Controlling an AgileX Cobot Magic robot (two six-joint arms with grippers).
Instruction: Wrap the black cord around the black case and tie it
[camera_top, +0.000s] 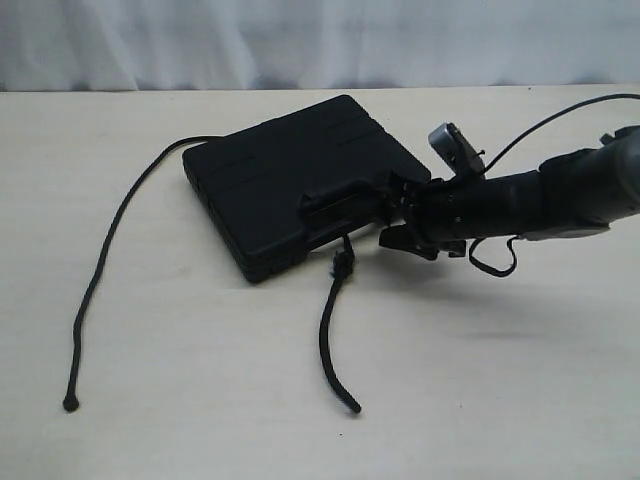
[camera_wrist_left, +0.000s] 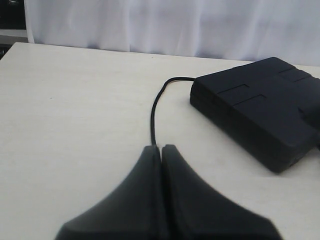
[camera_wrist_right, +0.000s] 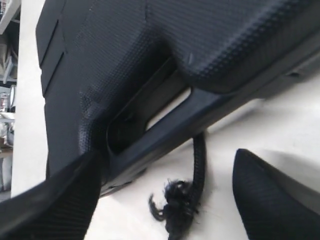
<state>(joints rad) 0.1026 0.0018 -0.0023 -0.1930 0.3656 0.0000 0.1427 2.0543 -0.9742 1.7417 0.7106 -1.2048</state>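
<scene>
The tabletop (camera_top: 500, 400) is carrying the black case (camera_top: 290, 185), which is lying flat near the middle with its slot handle (camera_top: 340, 205) facing the right gripper (camera_top: 398, 212). Its jaws are standing wide and empty, straddling the handle edge.

The black cord (camera_top: 100, 270) is passing under the case. A long tail is leaving the far left corner and a shorter one is emerging below the handle, with the frayed knot (camera_top: 343, 263) just beside that edge.

The step in hand is probably taking up the short tail. To do it well, the jaws should be dropping close to the tabletop and closing on the cord alone, just beyond the knot so it is acting as a stop. They should not be pinching the handle bar or nudging the case.

The exterior view is giving both tails whole. Only the right wrist view is showing the cord slipping under the handle bar and the frayed strands. Only the left wrist view is showing the left gripper (camera_wrist_left: 160, 148), its jaws pressed together on nothing.
</scene>
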